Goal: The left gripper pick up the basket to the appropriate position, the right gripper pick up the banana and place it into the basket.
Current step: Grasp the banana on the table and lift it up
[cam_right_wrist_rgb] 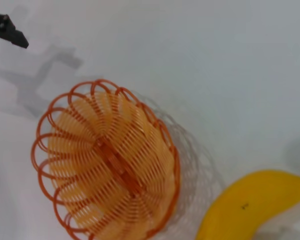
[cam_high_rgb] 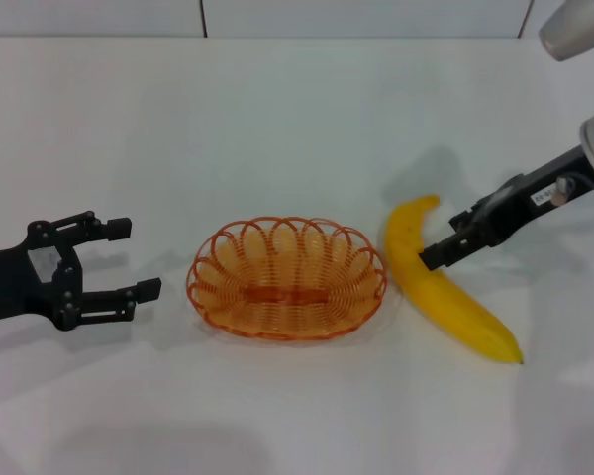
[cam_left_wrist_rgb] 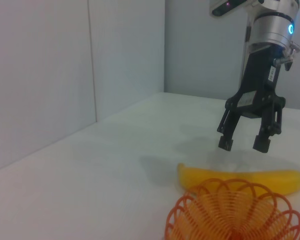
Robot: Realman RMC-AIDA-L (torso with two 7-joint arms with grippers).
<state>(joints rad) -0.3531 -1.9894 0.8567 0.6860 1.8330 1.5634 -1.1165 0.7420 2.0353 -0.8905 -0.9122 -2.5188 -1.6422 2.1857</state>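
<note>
White tabletop (cam_high_rgb: pixel 297 119) fills the head view, pale wall panels along the top edge.

Right gripper (cam_high_rgb: pixel 438 247), black two-fingered metal claw on a black arm with a small white label, comes in from the right edge of the head view and sits at the upper half of the banana. Left wrist view shows it (cam_left_wrist_rgb: pixel 241 143) hanging fingers-down with the jaws apart, tips just above the banana, nothing between them. Cannot tell whether any tip touches the peel.

Large curved bright yellow banana (cam_high_rgb: pixel 445 287) lies flat on the table at centre-right of the head view, pointed tip toward lower right, just beside the basket and not in it.

Shallow oval basket of looped orange wire (cam_high_rgb: pixel 286 278) sits at frame centre, orange bar across its base, nothing inside. Right wrist view shows basket (cam_right_wrist_rgb: pixel 107 165) and banana (cam_right_wrist_rgb: pixel 255 207) apart, with a strip of table between.

Left gripper (cam_high_rgb: pixel 119 259), same kind of black claw, is at the left edge of the head view, fingers spread wide and pointing at the basket, near it but not touching.
</note>
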